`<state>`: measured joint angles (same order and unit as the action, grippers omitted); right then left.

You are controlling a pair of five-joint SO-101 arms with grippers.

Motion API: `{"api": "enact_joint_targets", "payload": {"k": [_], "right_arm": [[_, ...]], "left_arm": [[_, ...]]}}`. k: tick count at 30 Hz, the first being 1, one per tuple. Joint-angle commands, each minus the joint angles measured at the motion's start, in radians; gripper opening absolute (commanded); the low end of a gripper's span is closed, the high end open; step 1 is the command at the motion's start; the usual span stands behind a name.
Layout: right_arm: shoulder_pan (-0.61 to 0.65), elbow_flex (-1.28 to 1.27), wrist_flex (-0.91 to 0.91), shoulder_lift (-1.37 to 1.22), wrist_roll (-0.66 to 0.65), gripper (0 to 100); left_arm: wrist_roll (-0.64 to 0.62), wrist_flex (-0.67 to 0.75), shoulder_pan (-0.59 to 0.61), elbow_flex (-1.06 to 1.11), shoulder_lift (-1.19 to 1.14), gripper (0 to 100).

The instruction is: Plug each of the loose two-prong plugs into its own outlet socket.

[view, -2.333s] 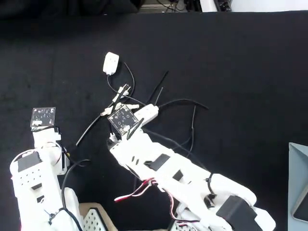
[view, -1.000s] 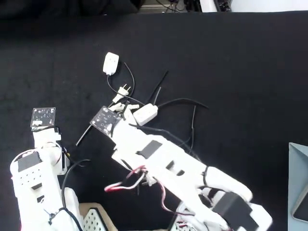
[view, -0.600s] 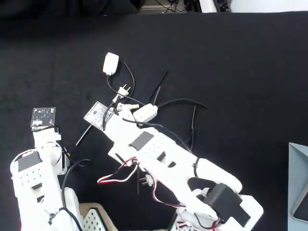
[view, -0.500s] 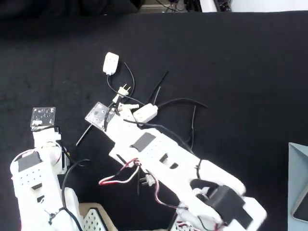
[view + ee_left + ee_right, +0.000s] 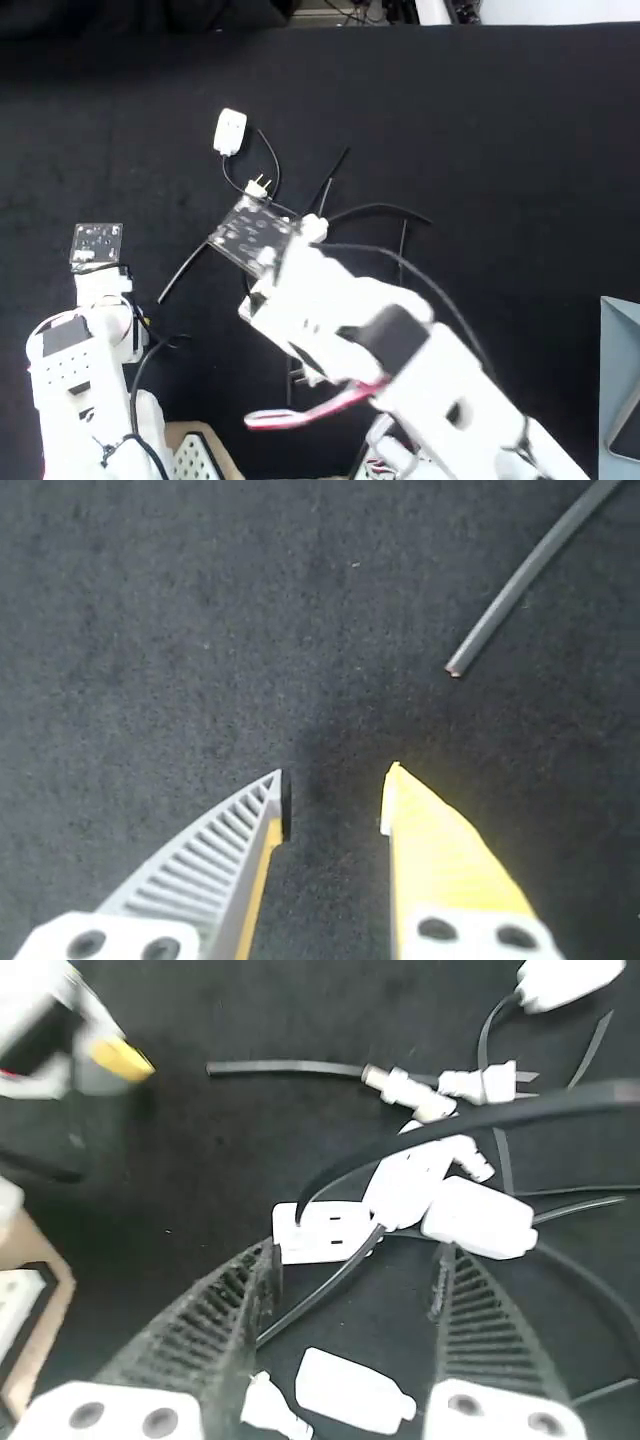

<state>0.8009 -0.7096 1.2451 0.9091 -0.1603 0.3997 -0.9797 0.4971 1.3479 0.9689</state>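
While right pincer (image 5: 355,1252) gapes over outlet socket (image 5: 318,1232), left pincer (image 5: 335,774) ajar

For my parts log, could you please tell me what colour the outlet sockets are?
White; the outlet socket shows best in the right wrist view.

My claw (image 5: 355,1252) hangs wide open over the black table (image 5: 190,1160). Between my fingers (image 5: 215,1330) lies a white outlet socket (image 5: 318,1233), touching a cluster of white plugs (image 5: 470,1215). Farther off, a two-prong plug (image 5: 492,1082) lies near a black cord (image 5: 290,1068).
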Motion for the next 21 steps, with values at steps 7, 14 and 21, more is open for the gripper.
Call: {"api": "enact_joint_targets", "payload": {"k": [7,14,21], "right_arm": [[-0.253,0.102,0.178,0.130,0.164,0.5],[-0.485,0.054,0.206,0.133,0.238,2.2],[-0.637,-0.200,-0.071,0.134,0.227,2.2]], "left_arm": [[0.000,-0.158,-0.133,-0.166,0.005,18],[0.000,-0.359,-0.317,-0.357,-0.003,18],[-0.127,-0.353,-0.464,-0.363,-0.006,34]]}}
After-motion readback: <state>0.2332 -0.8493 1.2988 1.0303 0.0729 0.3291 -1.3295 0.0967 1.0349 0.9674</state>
